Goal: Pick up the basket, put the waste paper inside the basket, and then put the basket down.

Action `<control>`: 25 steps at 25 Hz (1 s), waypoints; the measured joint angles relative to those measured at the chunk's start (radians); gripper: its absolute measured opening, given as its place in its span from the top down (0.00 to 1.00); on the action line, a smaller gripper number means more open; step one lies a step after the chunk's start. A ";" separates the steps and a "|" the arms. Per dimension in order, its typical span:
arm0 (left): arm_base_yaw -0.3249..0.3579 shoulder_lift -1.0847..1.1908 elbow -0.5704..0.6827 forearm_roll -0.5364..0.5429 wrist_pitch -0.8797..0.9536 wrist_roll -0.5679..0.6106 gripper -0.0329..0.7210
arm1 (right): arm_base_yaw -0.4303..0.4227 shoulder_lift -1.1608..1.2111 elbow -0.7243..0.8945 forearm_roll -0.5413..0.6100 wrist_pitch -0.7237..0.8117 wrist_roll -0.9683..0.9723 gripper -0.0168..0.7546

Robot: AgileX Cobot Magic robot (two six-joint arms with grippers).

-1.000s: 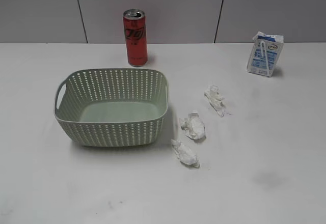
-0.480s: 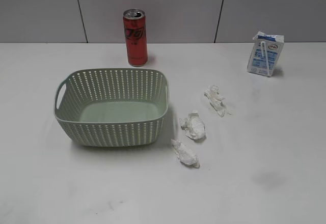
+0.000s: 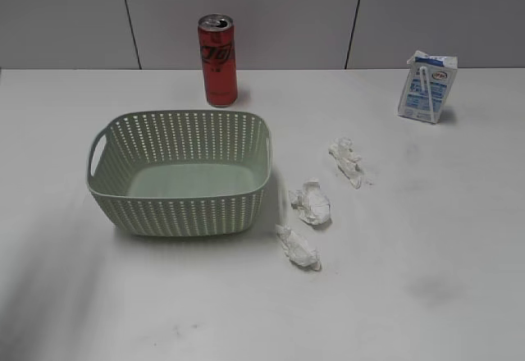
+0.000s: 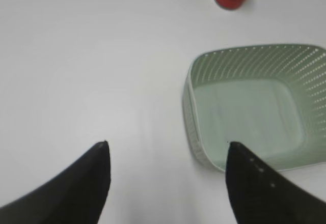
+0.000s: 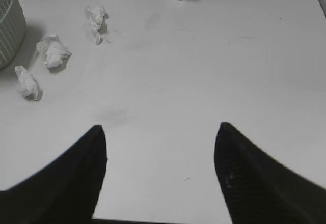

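basket [image 3: 180, 173] – pale sage-green, slotted walls, empty, upright | waste paper [image 3: 310, 203] – three crumpled white wads beside it | left gripper [image 4: 168, 145], right gripper [image 5: 160, 128] – jaws apart, empty

The red can [image 3: 217, 60] carries dark script lettering running down its side, too small and blurred to read. The blue-and-white carton [image 3: 427, 87] has a small oval logo near the top of its front face and fine print below it, none of it legible. No numbers or signs can be read anywhere.
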 joint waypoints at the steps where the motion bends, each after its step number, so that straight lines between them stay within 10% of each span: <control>1: -0.016 0.059 -0.021 0.000 0.007 -0.018 0.24 | 0.000 0.000 0.000 0.000 0.000 0.001 0.33; 11: -0.206 0.535 -0.217 0.077 0.015 -0.250 0.28 | 0.000 0.000 0.000 0.000 0.000 0.000 0.33; 19: -0.229 0.765 -0.345 0.220 0.085 -0.413 0.31 | 0.000 0.000 0.000 0.000 0.000 0.001 0.33; 25: -0.229 0.773 -0.360 0.222 0.089 -0.422 0.64 | 0.000 0.000 0.000 0.000 0.000 0.001 0.33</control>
